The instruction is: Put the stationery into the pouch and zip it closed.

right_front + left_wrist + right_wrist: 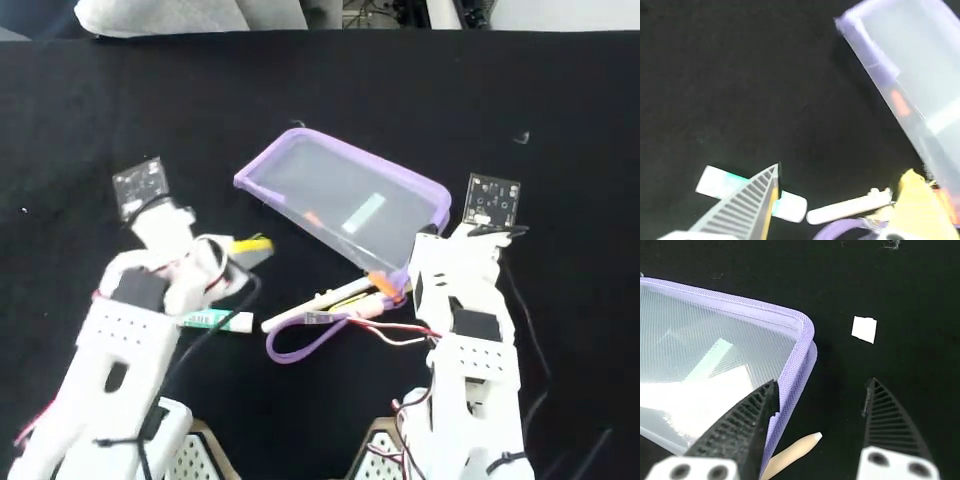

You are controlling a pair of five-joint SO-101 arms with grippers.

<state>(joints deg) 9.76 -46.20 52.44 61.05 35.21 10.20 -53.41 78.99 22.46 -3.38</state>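
Observation:
The translucent pouch with purple edging lies flat mid-table, its purple wrist loop trailing toward the arms. A white pen and a green-and-white tube lie on the cloth just outside it. My left gripper hovers open near the pouch's near-left edge; its wrist view shows the pen and tube beyond the spread fingers. My right gripper stands open at the pouch's right corner, one finger over the purple edge, with a cream pencil tip below.
Black cloth covers the table. A small white paper square lies past the pouch's right corner. Orange-tipped items sit by the pouch's near edge. Red and white cables run along the right arm.

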